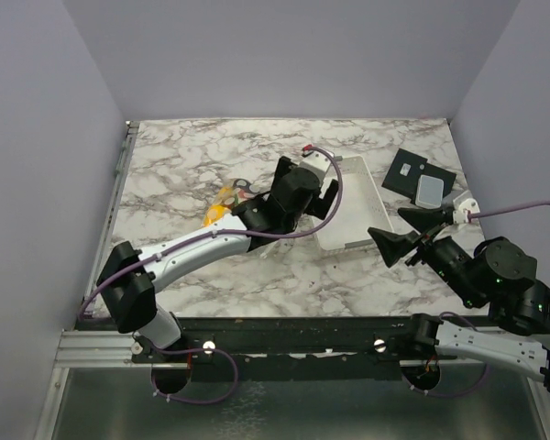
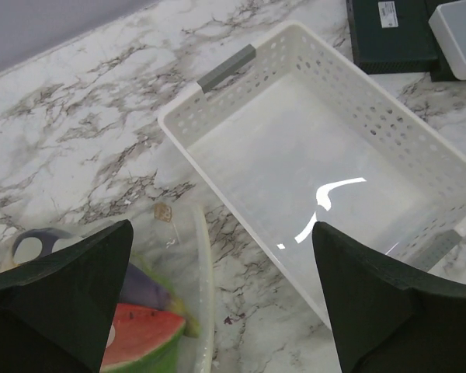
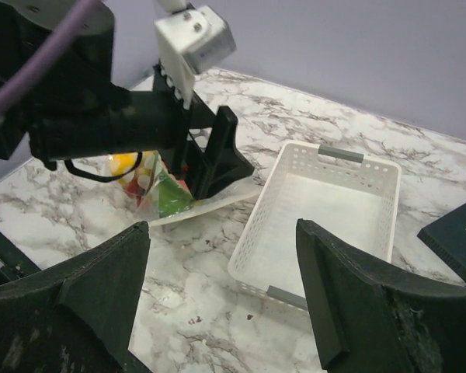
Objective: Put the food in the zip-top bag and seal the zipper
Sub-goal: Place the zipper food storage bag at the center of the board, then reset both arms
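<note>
The zip-top bag (image 1: 222, 207) lies on the marble left of centre, with yellow, red and green food showing through it. In the left wrist view the bag (image 2: 188, 256) holds a watermelon slice (image 2: 144, 336) and a purple eggplant (image 2: 142, 286). The thick clear zipper strip (image 2: 206, 299) runs along the edge facing the basket. My left gripper (image 2: 221, 311) is open and empty, hovering over that edge, one finger above the bag and one above the basket rim. It also shows in the top view (image 1: 316, 206). My right gripper (image 1: 405, 231) is open and empty, well right of the bag.
A white perforated basket (image 1: 335, 240) with nothing in it lies right of the bag, close to it (image 2: 217, 116). A dark flat box (image 1: 411, 170) with a small grey lid (image 1: 431, 190) on it sits at the back right. Purple walls enclose the table.
</note>
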You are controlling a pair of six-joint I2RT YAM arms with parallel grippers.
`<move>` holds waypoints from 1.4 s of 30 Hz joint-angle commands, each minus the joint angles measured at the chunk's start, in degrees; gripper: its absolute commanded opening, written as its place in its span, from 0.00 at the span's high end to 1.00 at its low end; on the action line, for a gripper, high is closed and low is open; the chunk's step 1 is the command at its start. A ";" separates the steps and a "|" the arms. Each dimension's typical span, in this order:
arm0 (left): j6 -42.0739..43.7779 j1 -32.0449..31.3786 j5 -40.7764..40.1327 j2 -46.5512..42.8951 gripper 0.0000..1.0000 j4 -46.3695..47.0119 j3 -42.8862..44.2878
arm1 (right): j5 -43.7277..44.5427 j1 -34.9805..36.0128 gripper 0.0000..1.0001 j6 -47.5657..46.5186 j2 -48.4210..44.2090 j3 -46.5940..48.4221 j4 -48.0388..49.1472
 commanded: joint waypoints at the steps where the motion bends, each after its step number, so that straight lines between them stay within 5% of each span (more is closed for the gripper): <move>1: -0.35 -0.16 1.05 -6.14 0.01 -1.06 0.12 | 2.92 -0.02 0.18 1.21 1.79 0.73 0.17; 15: -4.59 2.02 11.08 -14.97 0.01 -9.43 -4.08 | 5.37 -0.12 0.12 -0.56 15.75 -0.18 4.85; 22: -9.86 11.21 20.49 -17.77 0.01 -11.61 -7.09 | 2.56 -2.87 0.11 -0.47 22.59 1.16 6.62; 35: -7.81 16.33 13.34 -28.94 0.01 -11.56 -15.39 | -21.71 -26.28 0.11 5.55 29.39 -0.84 9.71; 42: -7.20 16.34 9.83 -35.94 0.01 -9.38 -20.88 | -26.01 -31.50 0.11 6.75 30.10 -3.93 12.12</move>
